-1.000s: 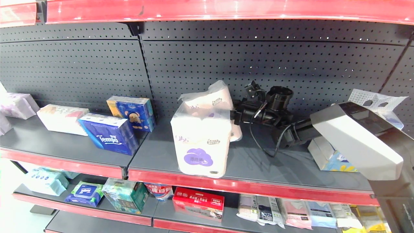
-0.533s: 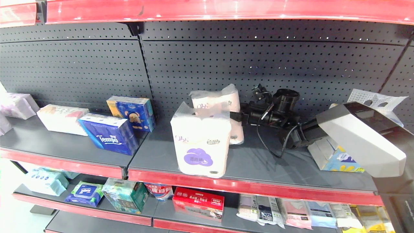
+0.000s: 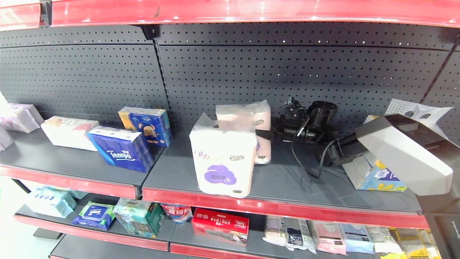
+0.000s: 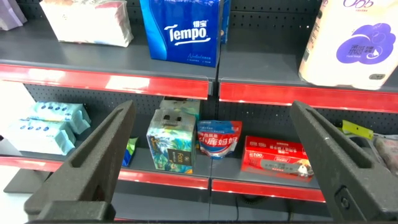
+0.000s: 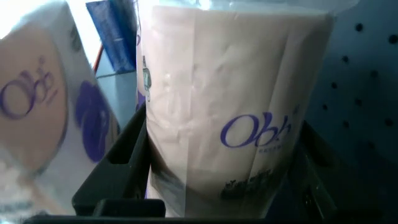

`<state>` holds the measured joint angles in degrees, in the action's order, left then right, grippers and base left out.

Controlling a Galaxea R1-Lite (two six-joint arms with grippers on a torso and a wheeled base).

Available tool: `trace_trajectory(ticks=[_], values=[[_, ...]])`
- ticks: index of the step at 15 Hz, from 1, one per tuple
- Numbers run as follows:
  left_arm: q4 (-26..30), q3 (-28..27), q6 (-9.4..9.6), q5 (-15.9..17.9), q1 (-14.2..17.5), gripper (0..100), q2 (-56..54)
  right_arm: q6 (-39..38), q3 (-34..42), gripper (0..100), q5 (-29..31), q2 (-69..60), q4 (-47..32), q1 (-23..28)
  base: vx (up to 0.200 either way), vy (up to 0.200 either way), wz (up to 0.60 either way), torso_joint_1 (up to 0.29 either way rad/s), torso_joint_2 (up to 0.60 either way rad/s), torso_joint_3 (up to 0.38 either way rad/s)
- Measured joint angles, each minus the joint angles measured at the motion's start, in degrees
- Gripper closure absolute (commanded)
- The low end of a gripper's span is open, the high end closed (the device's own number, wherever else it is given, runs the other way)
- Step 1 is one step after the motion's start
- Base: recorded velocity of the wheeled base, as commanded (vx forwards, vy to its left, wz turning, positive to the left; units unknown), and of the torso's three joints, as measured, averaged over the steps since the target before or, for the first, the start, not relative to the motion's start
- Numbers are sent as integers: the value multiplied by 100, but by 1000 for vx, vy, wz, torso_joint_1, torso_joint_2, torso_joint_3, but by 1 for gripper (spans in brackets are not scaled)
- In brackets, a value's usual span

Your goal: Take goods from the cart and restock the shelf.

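I see right gripper (image 3: 266, 132) clamped on white plastic-wrapped toilet-roll pack (image 3: 243, 116), upright at grey metal shelf board (image 3: 287, 180), just behind larger white roll pack with purple print (image 3: 222, 158). Left gripper (image 4: 211, 109) jaws wide apart, holding nothing.

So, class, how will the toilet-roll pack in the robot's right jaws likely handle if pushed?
The toilet-roll pack is probably light and squashy: soft rolls under loose film. That glossy, wrinkled film may slip in the jaws. Upright, it could tip.

From the head we overlook the shelf (image 3: 287, 180); our left wrist camera, lower, shares the front pack (image 4: 351, 43); our right wrist camera sits close against the rear pack (image 5: 230, 112).
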<state>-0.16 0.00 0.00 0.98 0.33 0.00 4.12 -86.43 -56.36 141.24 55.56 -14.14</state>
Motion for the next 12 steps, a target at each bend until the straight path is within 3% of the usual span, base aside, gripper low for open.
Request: trace_trajectory(ticks=[12], values=[[2, 0, 0, -2, 0, 0, 0, 714, -22, 100, 24, 38, 2, -68, 0, 0, 0, 0, 0, 0]])
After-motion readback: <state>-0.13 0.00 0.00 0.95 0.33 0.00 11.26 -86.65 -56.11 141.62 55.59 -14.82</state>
